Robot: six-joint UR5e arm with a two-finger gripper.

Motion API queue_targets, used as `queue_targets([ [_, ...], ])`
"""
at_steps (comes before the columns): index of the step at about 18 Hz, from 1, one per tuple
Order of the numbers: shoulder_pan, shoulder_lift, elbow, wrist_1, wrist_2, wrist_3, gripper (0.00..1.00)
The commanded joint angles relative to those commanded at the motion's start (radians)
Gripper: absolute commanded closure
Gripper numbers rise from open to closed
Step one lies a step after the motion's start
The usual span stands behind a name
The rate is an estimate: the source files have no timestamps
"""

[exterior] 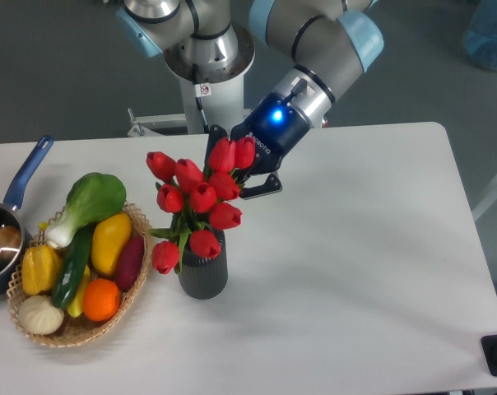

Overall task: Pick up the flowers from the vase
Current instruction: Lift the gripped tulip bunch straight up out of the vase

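The flowers (199,197), a bunch of red tulip buds with green leaves, stand partly raised, their stems still inside the mouth of the vase (203,267). The vase is dark grey, ribbed and upright on the white table. My gripper (236,169) reaches in from the upper right and is shut on the flowers near the top buds. Its fingertips are mostly hidden behind the buds.
A wicker basket (76,325) of colourful fruit and vegetables sits just left of the vase. A blue-handled pot (10,222) is at the table's left edge. The robot base (207,90) stands behind the table.
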Motion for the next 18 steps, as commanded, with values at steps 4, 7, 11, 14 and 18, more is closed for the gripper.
queue_targets([
  [4, 0.022, 0.008, 0.032, 0.000, -0.046, -0.077, 1.00],
  [7, 0.026, 0.008, 0.041, 0.002, -0.054, -0.097, 1.00],
  [11, 0.058, 0.014, 0.048, 0.000, -0.095, -0.104, 1.00],
  [14, 0.078, 0.014, 0.086, 0.002, -0.107, -0.172, 1.00],
  [18, 0.106, 0.005, 0.138, 0.014, -0.098, -0.174, 1.00],
])
